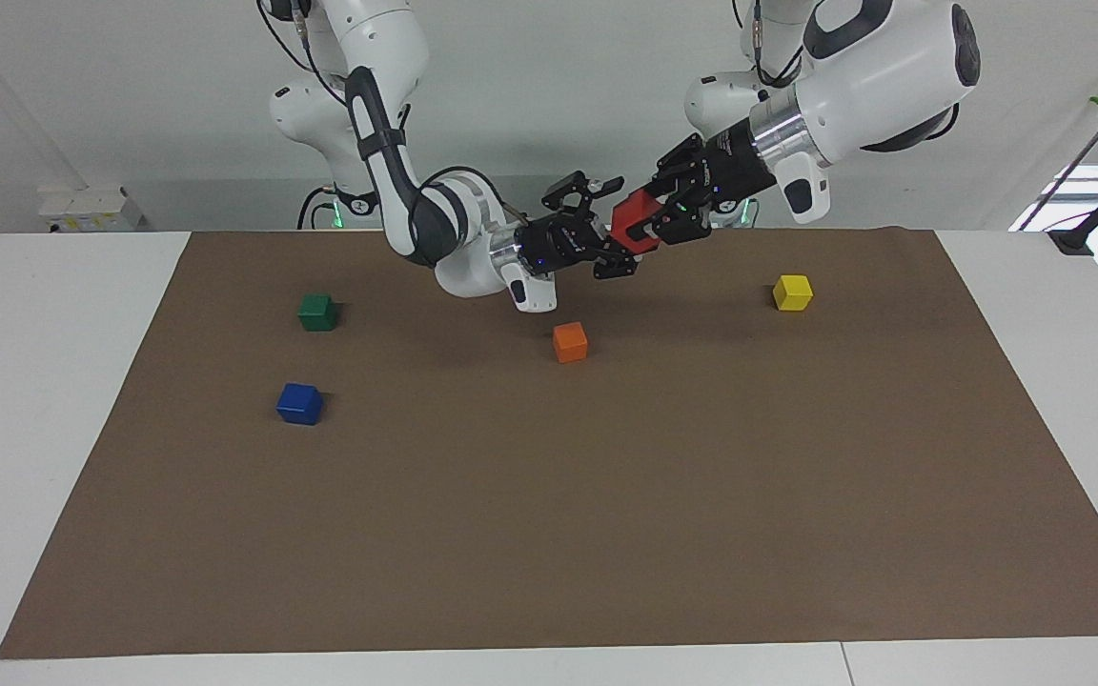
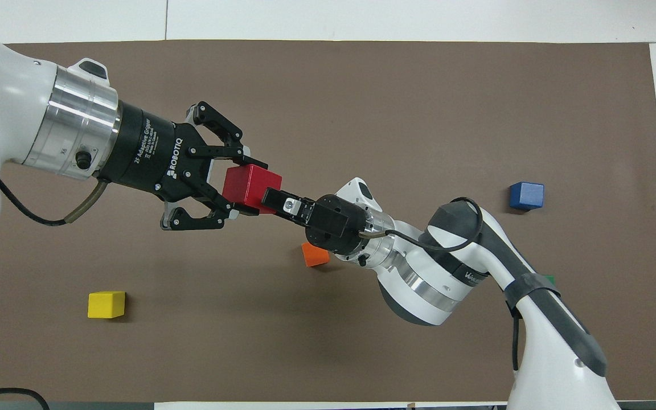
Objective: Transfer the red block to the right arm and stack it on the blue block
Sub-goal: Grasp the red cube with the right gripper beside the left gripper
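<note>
The red block (image 1: 633, 222) (image 2: 244, 183) hangs in the air over the mat's robot-side middle, with my left gripper (image 1: 652, 227) (image 2: 241, 187) shut on it. My right gripper (image 1: 614, 229) (image 2: 270, 199) meets it from the right arm's end and stands open, one finger above and one below the block's free side. Whether those fingers touch the block I cannot tell. The blue block (image 1: 299, 403) (image 2: 526, 195) sits alone on the brown mat (image 1: 549, 534) toward the right arm's end.
An orange block (image 1: 570, 341) (image 2: 312, 256) lies on the mat under the right wrist. A green block (image 1: 317, 312) sits nearer to the robots than the blue one. A yellow block (image 1: 792, 292) (image 2: 106, 304) rests toward the left arm's end.
</note>
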